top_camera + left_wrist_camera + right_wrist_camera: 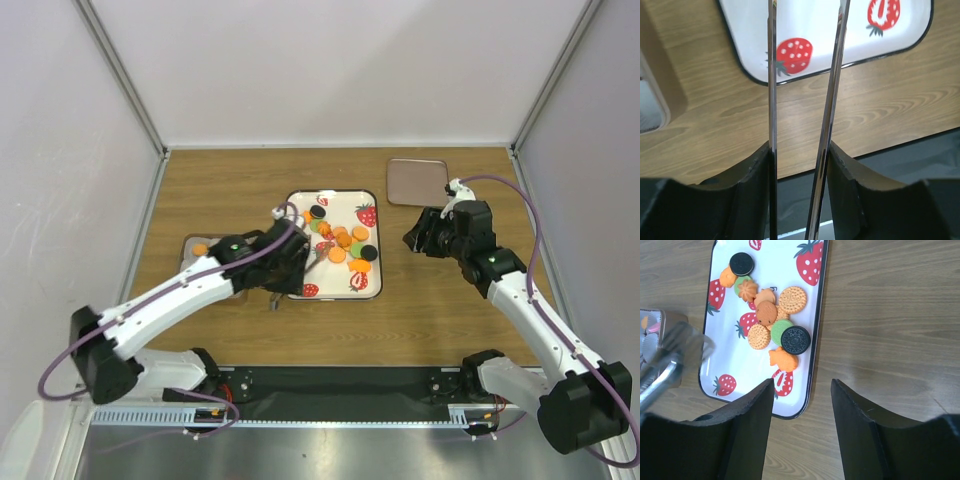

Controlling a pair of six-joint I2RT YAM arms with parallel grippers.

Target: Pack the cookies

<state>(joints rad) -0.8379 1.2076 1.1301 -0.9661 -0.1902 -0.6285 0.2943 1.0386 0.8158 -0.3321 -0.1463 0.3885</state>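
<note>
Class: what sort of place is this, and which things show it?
Probably a robotics test cell: two white-and-black robot arms mounted at a brown wooden table, plain white walls enclosing it, and a strawberry-printed white tray of multicoloured cookies.

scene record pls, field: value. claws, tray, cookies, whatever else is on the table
left claw: part open, holding tongs, at the tray's near-left corner
right claw: open, empty, to the right of the tray
tray: white with strawberry prints, mid-table
cookies: loose pile on the tray; mostly orange, some green, two black
box: left of the tray, partly under the left arm; one orange cookie visible inside
brown lid: flat on the table, far right, nothing on it
</note>
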